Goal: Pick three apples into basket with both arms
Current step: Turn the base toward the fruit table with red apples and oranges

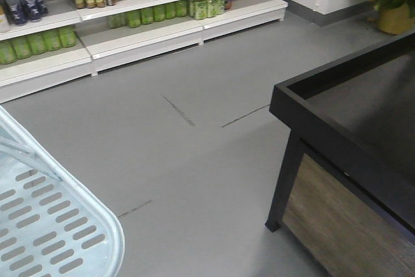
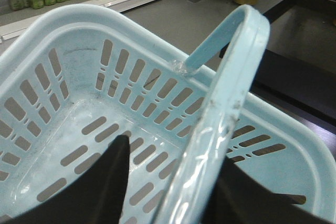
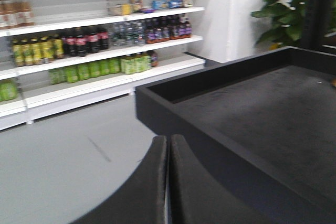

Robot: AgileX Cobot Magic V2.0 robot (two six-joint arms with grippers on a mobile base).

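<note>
The pale blue basket [image 2: 79,22] fills the left wrist view, and it holds nothing. One corner of the basket [image 1: 111,228] shows at the lower left of the front view. Its raised handle [image 2: 231,77] runs between the fingers of my left gripper [image 2: 177,150], close to the right finger [image 2: 241,192]. This gripper is closed on the handle and holds it. My right gripper [image 3: 169,139] is shut with nothing in it, above the floor beside the black table. No apples are in view.
A black display table [image 1: 343,134] with a raised rim stands at the right, and it also shows in the right wrist view [image 3: 252,108]. Shelves of bottles [image 1: 130,4] line the back wall. A potted plant [image 1: 392,4] stands at the far right. Grey floor [image 1: 194,160] lies between.
</note>
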